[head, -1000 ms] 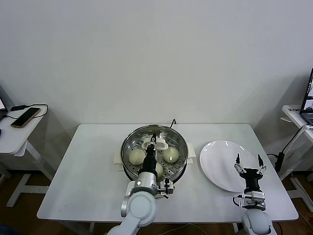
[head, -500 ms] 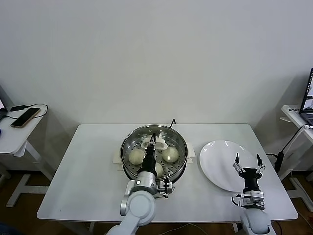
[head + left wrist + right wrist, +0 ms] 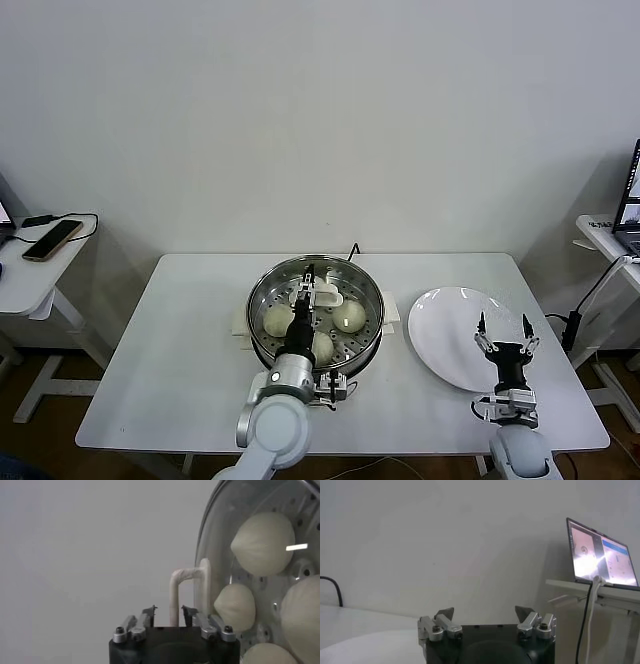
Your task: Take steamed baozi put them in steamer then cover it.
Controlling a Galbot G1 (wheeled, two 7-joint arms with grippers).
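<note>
The steamer (image 3: 263, 300) stands at the table's middle with the glass cover (image 3: 340, 298) lying on it. Three baozi (image 3: 279, 319) show through the glass in the head view; several baozi (image 3: 263, 545) show in the left wrist view. My left gripper (image 3: 306, 288) is open, its fingertips (image 3: 151, 612) on either side of the grip bar of the cover's cream handle (image 3: 187, 575) with a small gap each side. My right gripper (image 3: 502, 332) is open and empty over the near edge of the white plate (image 3: 450, 315).
The steamer's white base (image 3: 240, 322) sticks out on its left side. A black cable (image 3: 354, 248) lies behind the steamer. A side table with a phone (image 3: 50, 240) stands at the left, and a laptop (image 3: 602, 555) on a stand is at the right.
My left arm's wrist has shifted a little to the left and toward me, with the gripper still at the cover's handle. The right gripper has barely moved.
</note>
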